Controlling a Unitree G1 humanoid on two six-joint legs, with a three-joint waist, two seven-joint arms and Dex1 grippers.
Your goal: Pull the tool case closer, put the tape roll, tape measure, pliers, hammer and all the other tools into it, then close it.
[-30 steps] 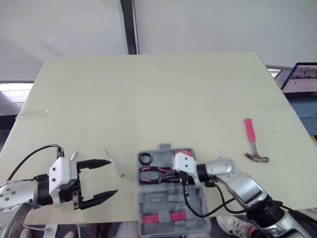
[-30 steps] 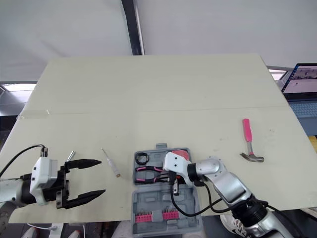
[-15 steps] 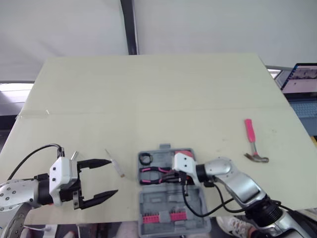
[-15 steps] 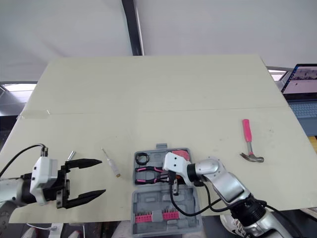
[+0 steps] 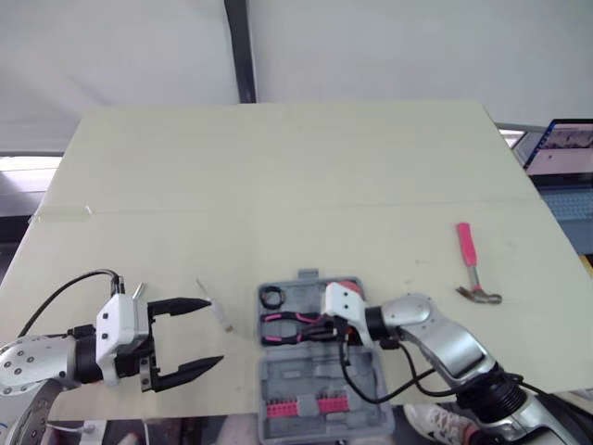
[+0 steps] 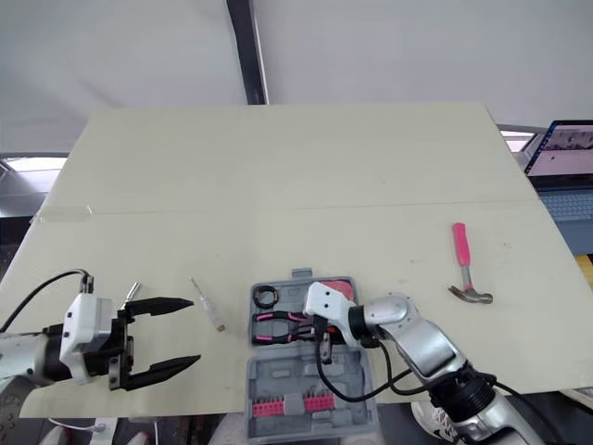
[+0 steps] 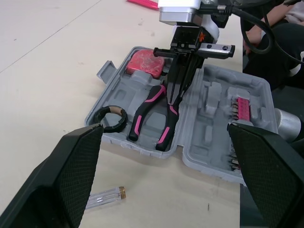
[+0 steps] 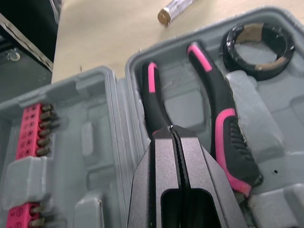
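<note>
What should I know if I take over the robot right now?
Left gripper: open, empty, hovering beside the small screwdriver.
Right gripper: shut, nothing held, tips pointing down between the handles of the pliers.
Tool case: open at the near table edge.
Done: tape roll, tape measure and pliers lie in the case.
Left: the hammer on the table to the robot's right, the screwdriver and the small silver metal tool by the left gripper; then close the case.
</note>
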